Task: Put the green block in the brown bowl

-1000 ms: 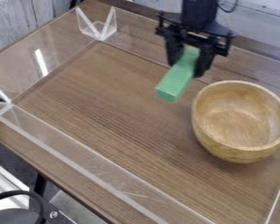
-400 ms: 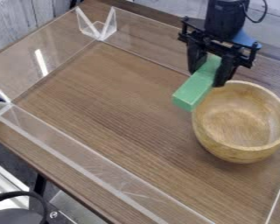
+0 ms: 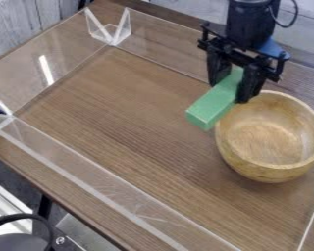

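The green block [image 3: 215, 104] hangs tilted above the wooden table, its upper end pinched between the black fingers of my gripper [image 3: 238, 78]. The gripper is shut on it. The block's lower end points down and to the left, just beside the left rim of the brown bowl [image 3: 270, 135]. That bowl, round and of light tan wood, stands on the table at the right and holds nothing. The gripper sits a little above and left of the bowl's far rim.
Clear acrylic walls [image 3: 68, 172] fence the wooden table [image 3: 107, 118] on the left, front and right. A clear angled bracket [image 3: 109, 27] stands at the back left corner.
The gripper carried the block to the right, from the table's middle to the bowl's left rim. In the last half second it shifted only slightly and the block's low end swung left.
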{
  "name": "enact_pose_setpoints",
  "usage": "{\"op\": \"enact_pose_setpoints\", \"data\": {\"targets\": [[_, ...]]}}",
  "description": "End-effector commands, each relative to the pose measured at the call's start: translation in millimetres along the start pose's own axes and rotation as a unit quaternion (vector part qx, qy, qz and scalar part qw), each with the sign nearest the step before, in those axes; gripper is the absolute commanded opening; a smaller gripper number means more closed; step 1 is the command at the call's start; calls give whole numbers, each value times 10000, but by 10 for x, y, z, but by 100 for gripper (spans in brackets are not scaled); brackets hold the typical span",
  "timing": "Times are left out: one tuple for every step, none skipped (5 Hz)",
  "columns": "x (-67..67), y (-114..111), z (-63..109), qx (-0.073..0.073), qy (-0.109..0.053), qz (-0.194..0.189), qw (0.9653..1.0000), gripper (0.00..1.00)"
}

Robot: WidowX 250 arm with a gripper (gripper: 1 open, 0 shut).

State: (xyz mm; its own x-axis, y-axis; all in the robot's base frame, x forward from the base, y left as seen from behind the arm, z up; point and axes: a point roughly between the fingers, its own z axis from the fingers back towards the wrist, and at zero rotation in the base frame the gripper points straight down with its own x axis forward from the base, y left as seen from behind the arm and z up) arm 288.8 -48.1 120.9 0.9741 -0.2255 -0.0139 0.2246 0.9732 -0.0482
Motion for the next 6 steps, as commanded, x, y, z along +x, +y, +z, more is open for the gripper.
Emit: {"op": "enact_pose_setpoints", "data": {"targets": [[18,-98,153,-100,-350,-51,9993,0],[6,-171,106,-227,-373,-36,9990,0],[69,-231,70,-128,-246,-72,9996,0],[142,-279,34,-33,-121,-110,9999,0],[212,-330,-18,69,12,-161,9998,0],[288,-377,-12,154,41,-374,9992,0]]}}
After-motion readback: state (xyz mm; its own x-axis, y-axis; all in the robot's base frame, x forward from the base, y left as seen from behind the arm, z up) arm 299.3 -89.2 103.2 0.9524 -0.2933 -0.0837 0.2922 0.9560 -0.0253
